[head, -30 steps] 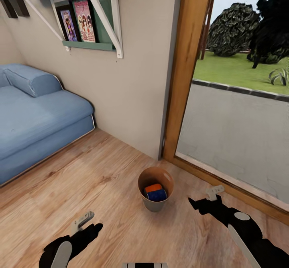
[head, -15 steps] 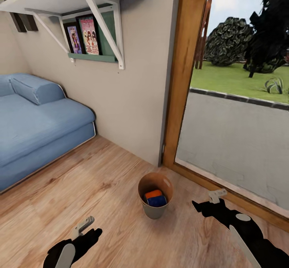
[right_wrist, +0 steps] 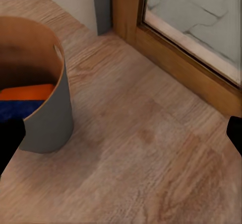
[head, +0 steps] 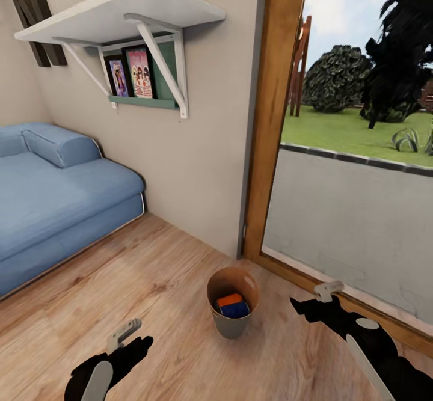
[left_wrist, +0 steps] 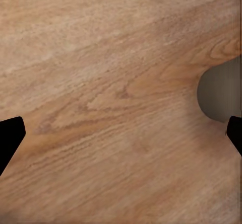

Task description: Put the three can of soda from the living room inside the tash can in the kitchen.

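The tash can (head: pixel 232 305) is standing upright on the wood floor (head: pixel 150 281) of the living room, near the bottom centre of the head view, just in front of the corner where the beige wall (head: pixel 204 166) is meeting the wood-framed glass door (head: pixel 273 118). Inside it, an orange can (head: pixel 229 300) and a dark blue can (head: pixel 235 309) are lying side by side, touching; a third can cannot be made out. In the right wrist view the bucket (right_wrist: pixel 35 88) is showing its brown inside, the oval handle cut-out near the rim and the orange and blue cans within.

The left end effector (head: pixel 122 336) is hovering above bare floor at about 8 o'clock from the bucket, well apart from it, holding nothing; in its wrist view the two dark finger tips (left_wrist: pixel 10 138) are sitting at opposite edges of the picture, spread wide over wood grain, with a grey curve of the bucket wall (left_wrist: pixel 218 94) showing at one side. The right end effector (head: pixel 322 296) is hanging at about 3 o'clock from the bucket, near the door's lower frame, likewise spread wide and gripping nothing.

A blue sofa (head: pixel 54 190) is lying at 10 o'clock from the bucket, under a white bracketed shelf (head: pixel 120 19) with framed pictures (head: pixel 132 73) below it. Through the glass, pavement, grass and dark bushes (head: pixel 337 79) are showing.
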Available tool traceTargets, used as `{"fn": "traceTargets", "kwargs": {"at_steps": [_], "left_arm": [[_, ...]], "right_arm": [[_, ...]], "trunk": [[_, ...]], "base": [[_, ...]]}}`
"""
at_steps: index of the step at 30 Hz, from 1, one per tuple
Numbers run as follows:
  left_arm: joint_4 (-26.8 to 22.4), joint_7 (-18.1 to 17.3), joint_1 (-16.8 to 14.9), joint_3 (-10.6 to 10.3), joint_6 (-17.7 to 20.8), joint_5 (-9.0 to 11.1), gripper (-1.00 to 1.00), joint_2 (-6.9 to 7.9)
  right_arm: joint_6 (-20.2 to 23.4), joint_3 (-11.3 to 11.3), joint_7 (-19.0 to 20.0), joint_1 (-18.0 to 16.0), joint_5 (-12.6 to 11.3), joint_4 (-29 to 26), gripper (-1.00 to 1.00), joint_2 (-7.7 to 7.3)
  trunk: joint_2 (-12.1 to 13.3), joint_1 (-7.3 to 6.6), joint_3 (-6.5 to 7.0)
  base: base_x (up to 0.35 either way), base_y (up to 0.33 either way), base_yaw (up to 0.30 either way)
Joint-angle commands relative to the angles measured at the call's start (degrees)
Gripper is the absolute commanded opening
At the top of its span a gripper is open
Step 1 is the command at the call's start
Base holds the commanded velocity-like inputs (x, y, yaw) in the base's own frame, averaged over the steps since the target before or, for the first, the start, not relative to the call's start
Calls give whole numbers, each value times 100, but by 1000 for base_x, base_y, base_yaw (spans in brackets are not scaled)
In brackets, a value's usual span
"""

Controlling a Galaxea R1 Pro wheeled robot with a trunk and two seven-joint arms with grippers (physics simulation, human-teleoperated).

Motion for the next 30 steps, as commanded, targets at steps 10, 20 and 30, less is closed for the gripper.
{"fn": "traceTargets", "kwargs": {"at_steps": [10,20,30], "left_arm": [[440,-60,4,2,-309,38,100,-10],[640,-43,6,-25,-448,-15,100,-25],[731,-59,6,-27,-527,-14,100,-29]], "right_arm": [[21,-7,-7,87,10,802,100,66],[25,42,-19,96,11,912,100,178],[24,44,-25,97,11,916,100,184]], "trunk": [[2,-2,23],[2,-2,23],[2,-2,23]], "base": [[0,0,0],[0,0,0],[0,0,0]]}}
